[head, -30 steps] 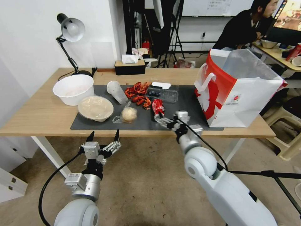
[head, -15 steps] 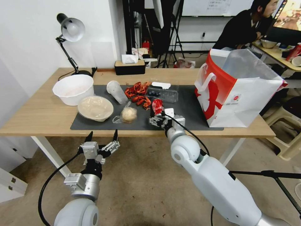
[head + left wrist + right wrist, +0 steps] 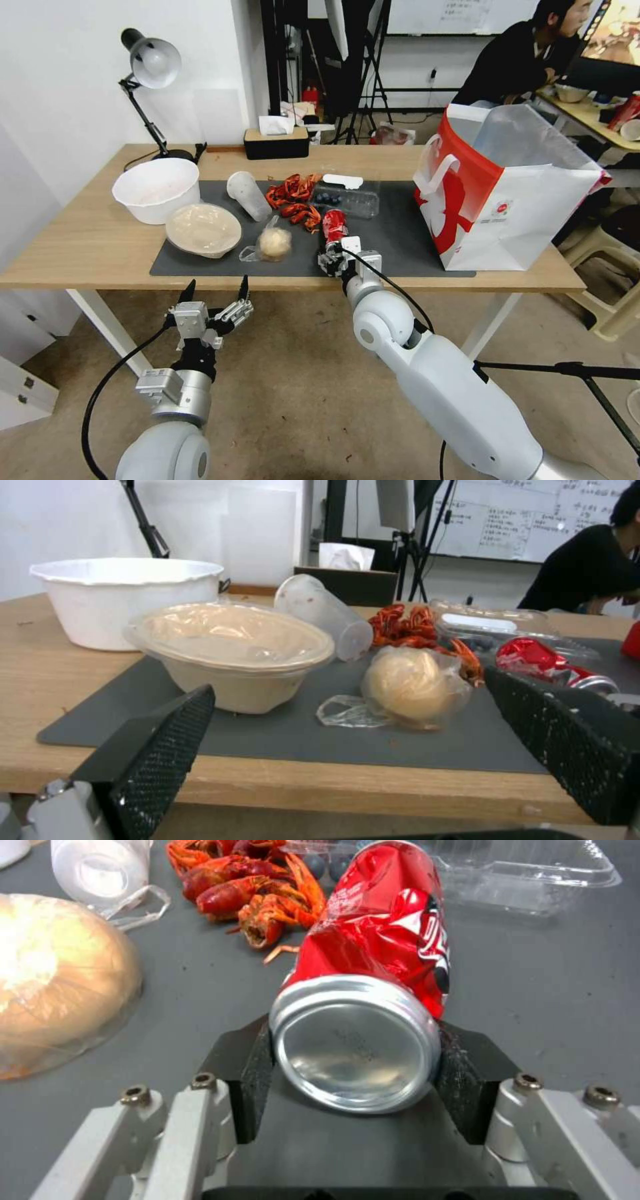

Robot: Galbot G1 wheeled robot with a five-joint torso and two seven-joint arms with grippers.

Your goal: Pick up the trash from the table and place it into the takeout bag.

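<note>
A crushed red soda can (image 3: pixel 335 227) (image 3: pixel 373 955) lies on the dark mat (image 3: pixel 400 233) of the table (image 3: pixel 87 247). My right gripper (image 3: pixel 331 257) (image 3: pixel 357 1050) is at the can's near end, its black pads (image 3: pixel 257 1060) pressed against both sides of the silver base. Left of the can are red shells (image 3: pixel 293 197), a clear bag with a beige lump (image 3: pixel 274 243), a lying translucent cup (image 3: pixel 248 193) and a beige bowl (image 3: pixel 203 229). The takeout bag (image 3: pixel 527 200) stands open at the table's right end. My left gripper (image 3: pixel 213 303) (image 3: pixel 360 750) hangs open below the front edge.
A white tub (image 3: pixel 157 189) sits at the mat's left end and a clear clamshell box (image 3: pixel 353 200) lies behind the can. A black lamp (image 3: pixel 152 63) and a tissue box (image 3: pixel 275 143) stand at the back. A black tripod leg (image 3: pixel 573 370) crosses the floor at right.
My right gripper has swung left and in from beside the can to its near end, and its fingers now grip the base. The left arm has barely moved.
</note>
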